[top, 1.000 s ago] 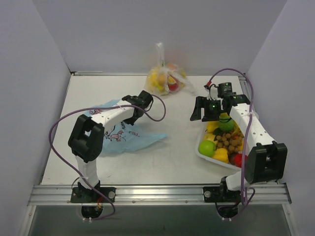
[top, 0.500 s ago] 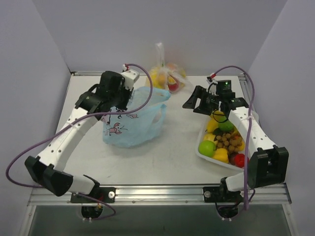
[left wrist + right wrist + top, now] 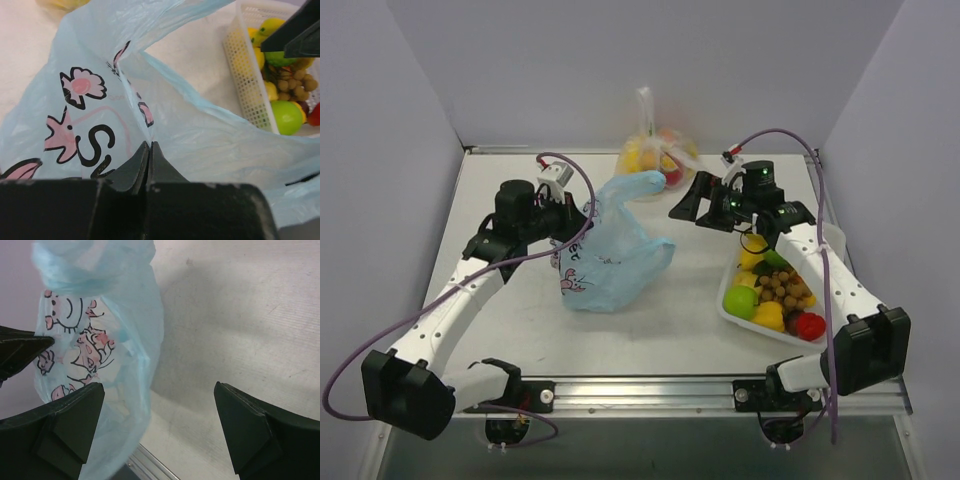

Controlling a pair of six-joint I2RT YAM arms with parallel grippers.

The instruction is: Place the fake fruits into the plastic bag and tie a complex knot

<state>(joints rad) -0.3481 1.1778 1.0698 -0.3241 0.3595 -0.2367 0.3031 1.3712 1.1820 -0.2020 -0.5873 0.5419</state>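
Note:
The light-blue plastic bag (image 3: 615,255) with the pink-and-black print hangs upright over the table's middle, one handle loop (image 3: 642,186) sticking up. My left gripper (image 3: 572,214) is shut on the bag's edge; in the left wrist view its tips (image 3: 149,145) pinch the film (image 3: 200,140). My right gripper (image 3: 696,203) is open and empty just right of the bag's top; the right wrist view shows the bag (image 3: 100,340) by its left finger, gripper (image 3: 157,386). The fake fruits (image 3: 775,288) lie in a white basket (image 3: 726,308), also in the left wrist view (image 3: 287,116).
A clear knotted bag of fruit (image 3: 655,160) sits at the back centre by the wall. The white basket wall (image 3: 245,75) stands to the right of the blue bag. Walls close in the table on three sides.
My left arm lifted the blue bag off the table, where it lay flat, and now holds it upright. My right gripper moved left from above the basket toward the bag's top.

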